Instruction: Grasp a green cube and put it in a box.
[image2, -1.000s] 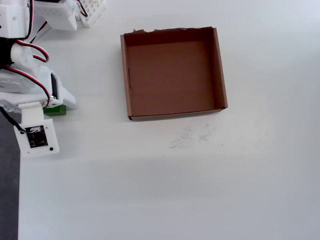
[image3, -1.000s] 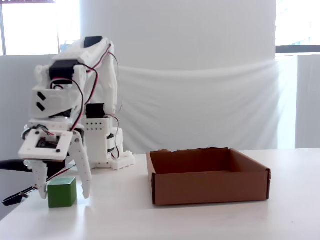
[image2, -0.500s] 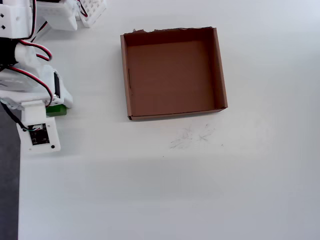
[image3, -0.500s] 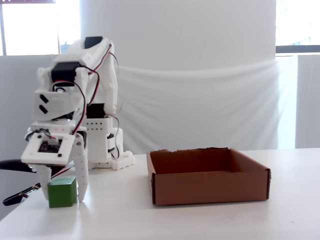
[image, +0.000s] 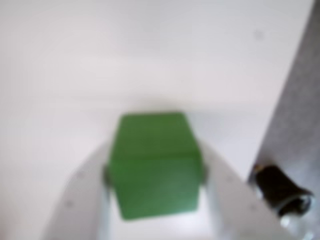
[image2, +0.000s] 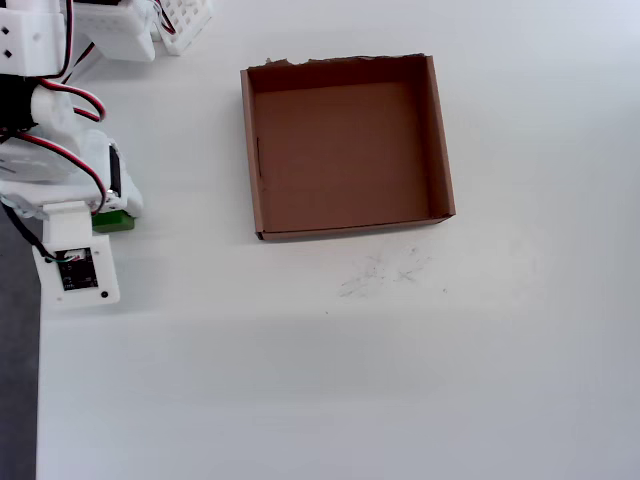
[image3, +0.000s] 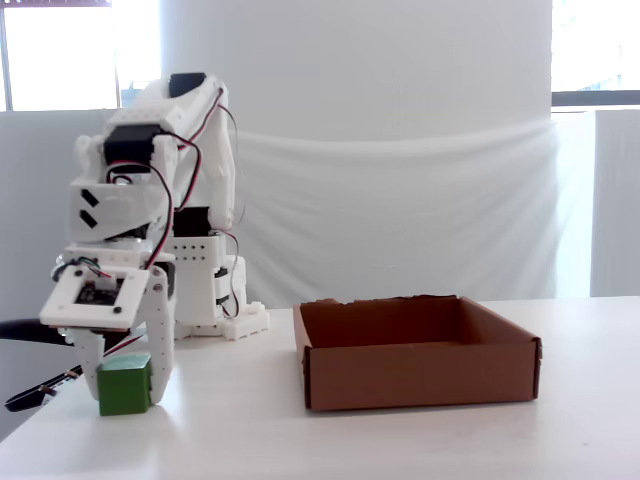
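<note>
**Cube gripped, lift and transfer not yet begun**

The white two-finger gripper (image3: 126, 385) has closed on the small bright-green plain-faced cube (image3: 125, 385) at the lower left of the fixed view, a finger pressed to each side; the blurred wrist view shows the same squeeze on the cube (image: 155, 165). The cube appears to rest on the white table (image2: 400, 380). The shallow square brown cardboard box (image2: 345, 145), ragged along its top edge, lies empty at upper centre overhead, well apart. Lifting, carrying and release remain.
</note>
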